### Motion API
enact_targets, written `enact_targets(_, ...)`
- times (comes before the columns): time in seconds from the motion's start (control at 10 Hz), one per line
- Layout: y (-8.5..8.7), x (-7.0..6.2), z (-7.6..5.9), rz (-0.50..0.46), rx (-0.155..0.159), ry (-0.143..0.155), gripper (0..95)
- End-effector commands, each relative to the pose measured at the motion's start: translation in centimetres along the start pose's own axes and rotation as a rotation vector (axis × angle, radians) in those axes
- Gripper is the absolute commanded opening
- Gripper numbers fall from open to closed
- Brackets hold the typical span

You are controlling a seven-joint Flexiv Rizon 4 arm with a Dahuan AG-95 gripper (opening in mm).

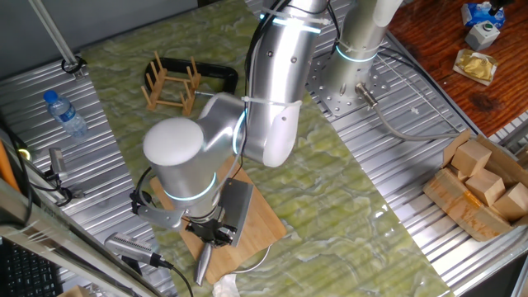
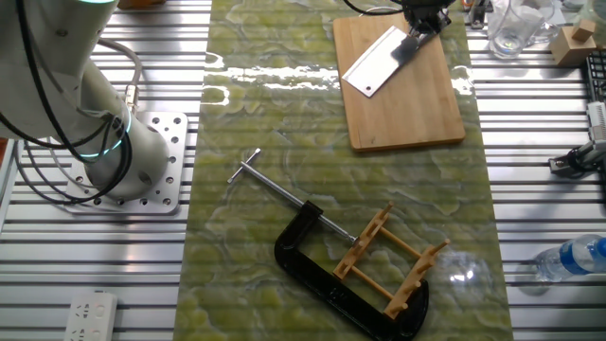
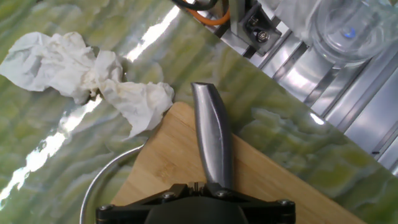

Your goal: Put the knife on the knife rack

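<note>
One pincer [image 2: 419,26] sits low over the knife [image 2: 381,60] on the cutting board [image 2: 402,104], apparently clamped on its handle. Lift level and clear the board edge before crossing toward the knife rack [image 2: 390,260] beyond the board.

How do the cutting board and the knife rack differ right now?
The cutting board is a flat solid slab carrying the knife; the knife rack is an open frame of pegs holding nothing. The board lies under the gripper; the rack sits across the mat beside a black C-clamp. Both are light wood.
</note>
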State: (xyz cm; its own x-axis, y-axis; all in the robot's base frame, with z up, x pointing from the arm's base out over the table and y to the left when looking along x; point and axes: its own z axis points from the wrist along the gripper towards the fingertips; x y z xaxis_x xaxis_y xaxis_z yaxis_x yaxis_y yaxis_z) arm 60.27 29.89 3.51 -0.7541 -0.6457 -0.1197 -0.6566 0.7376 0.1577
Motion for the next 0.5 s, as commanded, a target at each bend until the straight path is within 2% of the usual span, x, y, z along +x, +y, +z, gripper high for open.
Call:
enact_targets(0.1, -0.20, 0.27, -0.03, -0.015, 0.007, 0.007, 0.0)
enact_targets(0.5, -0.98, 1.04, -0.30, -0.049, 0.005, 0.011, 0.0)
